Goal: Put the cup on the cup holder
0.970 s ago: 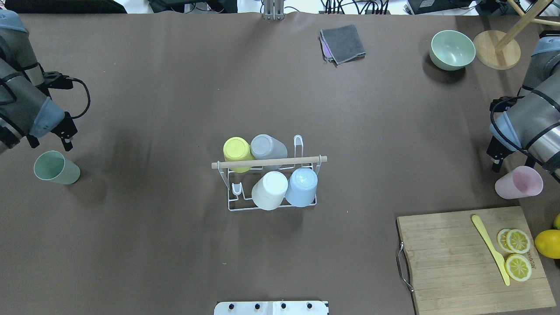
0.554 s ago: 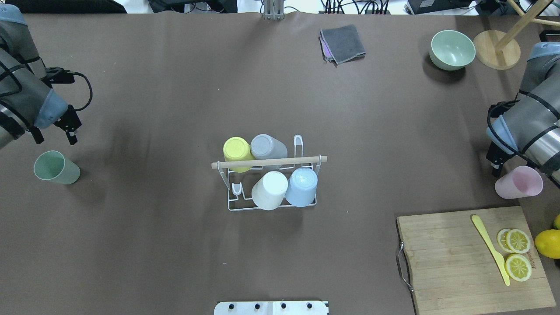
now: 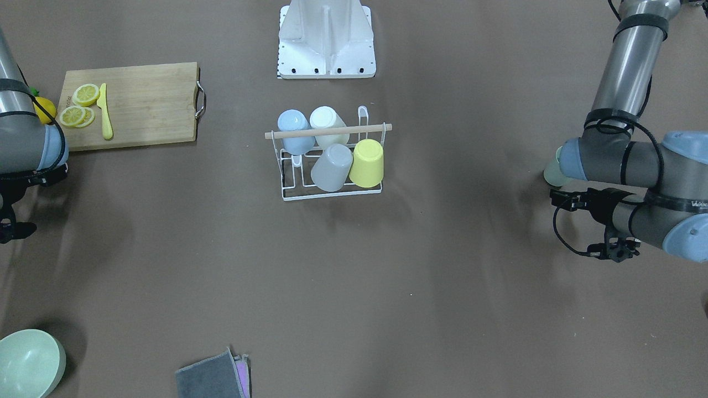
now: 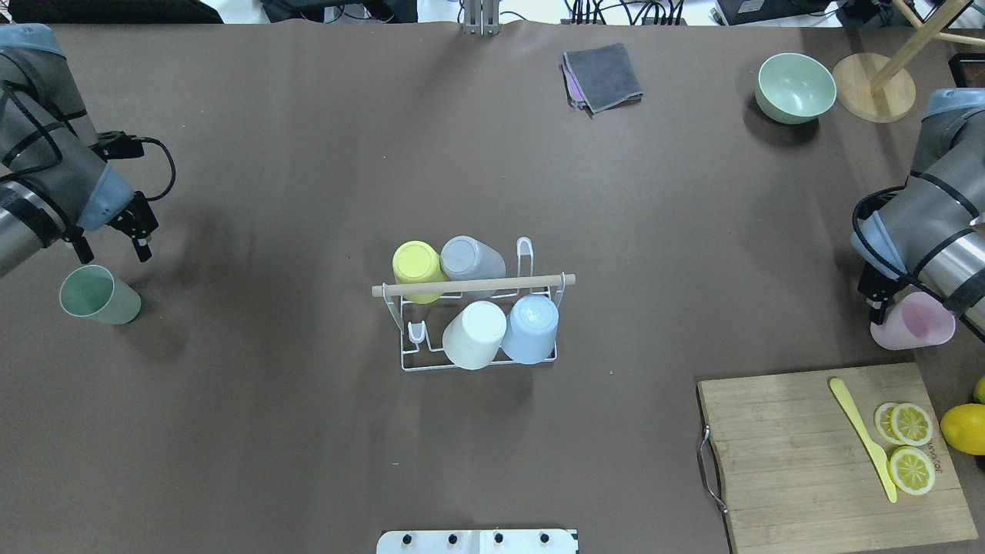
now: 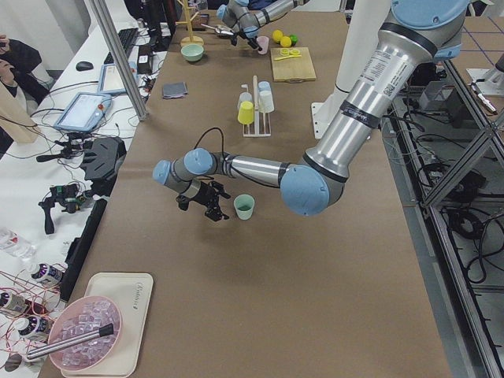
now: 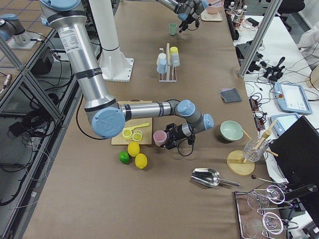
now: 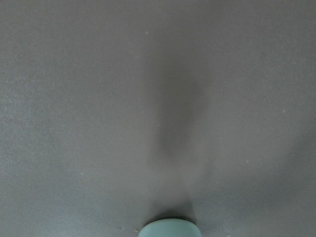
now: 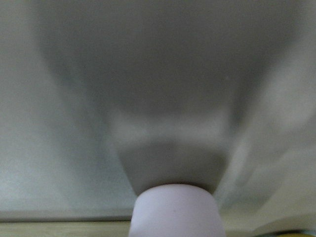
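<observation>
The cup holder [image 4: 531,281] stood in the middle of the worktop [image 4: 308,431], its wooden rod running across the top. Four cups sat upturned on its prongs: yellow cup [image 4: 418,265] and grey cup [image 4: 469,258] on the far side of the rod, white cup [image 4: 475,335] and blue cup [image 4: 531,329] on the near side. One prong on each side was bare.

A green cup [image 4: 100,295] stood upright near the worktop's left end, well apart from the holder. The left gripper [image 4: 114,254] hung just beyond it, fingers [image 4: 143,248] spread apart and holding nothing. Only the cup's base showed at the bottom edge of the left wrist view.

A pink cup [image 4: 913,321] stood near the right end, just beyond the cutting board [image 4: 793,454] with its lemon slices [image 4: 911,446] and yellow knife [image 4: 863,435]. The right gripper [image 4: 879,302] was close against this cup's side, perhaps touching it. The arm hid most of the gripper, but its fingers were apart.
</observation>
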